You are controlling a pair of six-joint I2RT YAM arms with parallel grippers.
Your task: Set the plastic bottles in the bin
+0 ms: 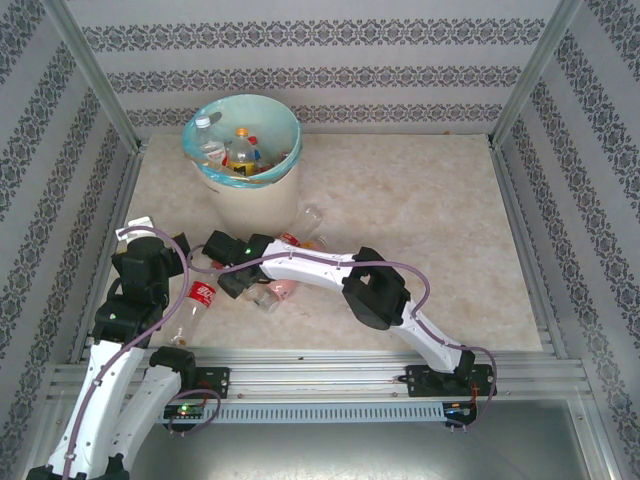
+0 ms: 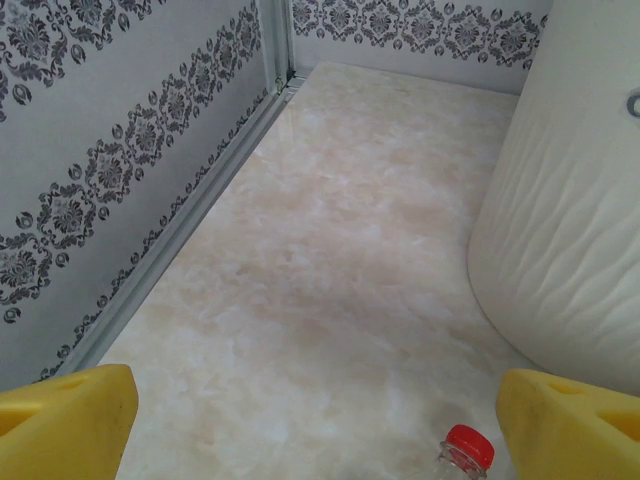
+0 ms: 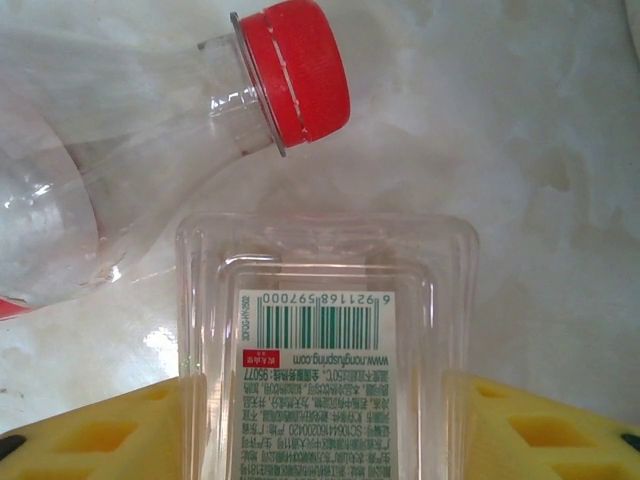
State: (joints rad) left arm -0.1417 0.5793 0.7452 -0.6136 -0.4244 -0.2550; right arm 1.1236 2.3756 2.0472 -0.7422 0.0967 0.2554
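yellow fingers of the right pincer (image 3: 322, 410) pinch a square clear bottle (image 3: 320, 300) by its flat sides, likely for a slip-free lift to the bin (image 1: 255, 205) at eleven o'clock on the counter (image 1: 420, 220); left pincer (image 2: 320, 430) hangs spread beside it.

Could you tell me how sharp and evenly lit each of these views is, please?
Top external: even, soft light, no hard shadows, detail slightly fuzzy. Left wrist: marble-patterned tabletop sharp, yellow fingertips blurred. Right wrist: barcode label on the square clear plastic bottle crisp, with a white glare spot just left of it.
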